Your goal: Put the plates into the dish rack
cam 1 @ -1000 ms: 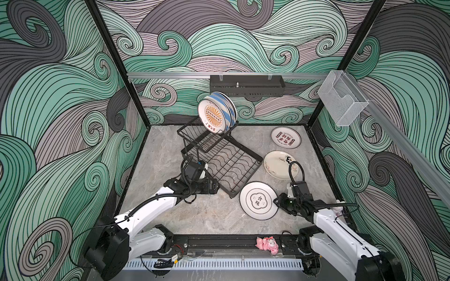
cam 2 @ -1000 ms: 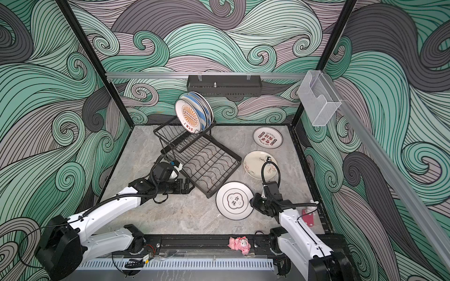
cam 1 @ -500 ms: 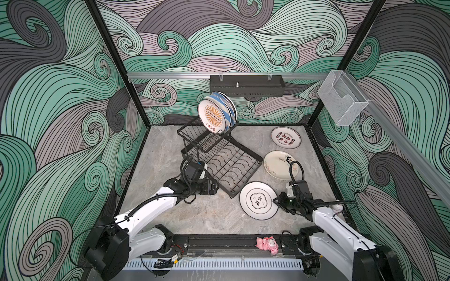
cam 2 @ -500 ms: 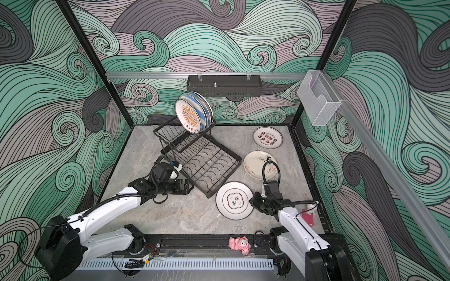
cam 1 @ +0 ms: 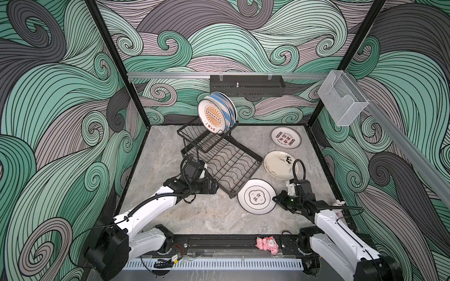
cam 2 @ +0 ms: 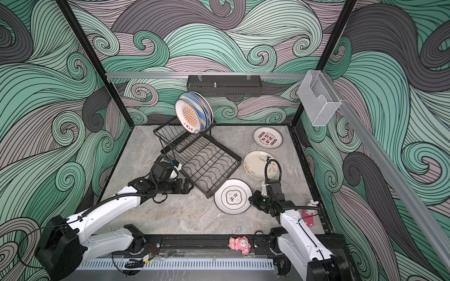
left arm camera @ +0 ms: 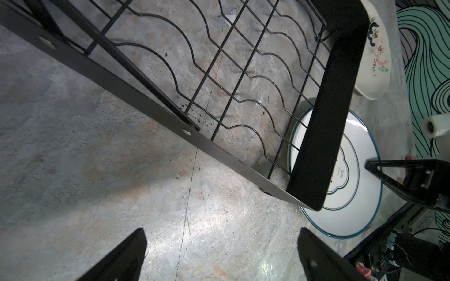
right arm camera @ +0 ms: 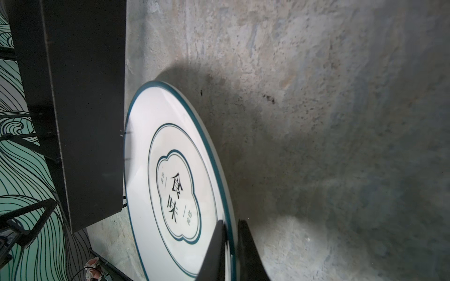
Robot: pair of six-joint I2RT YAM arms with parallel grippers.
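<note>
Teal-rimmed white plate was the one in hand.

Top views: right gripper was pinched shut on that plate's near rim. The plate looked tilted and raised off the stone table. Its edge opposite the fingers touched the dish rack corner. My read: grasp made, lift already begun. Next move calls for raising the plate clear of that corner, turning it on edge and carrying it to a free slot. A thin-rim pinch could slip as it tilts.

Left gripper sat just beside the rack's near edge with nothing between its fingers. Beyond the right fingertips, past the held plate, lay the cream doodle plate, then the red-lettered plate, both flat on the table.

The rack's raised basket held upright plates, with an orange sunburst plate in front and a blue-striped plate behind; count unclear. The wavy-wire base held none.

Left wrist: fingers were spread wide and empty over bare table. The rack frame was ahead of the tips, apart from them.

Right wrist: fingers were closed either side of the teal rim.
</note>
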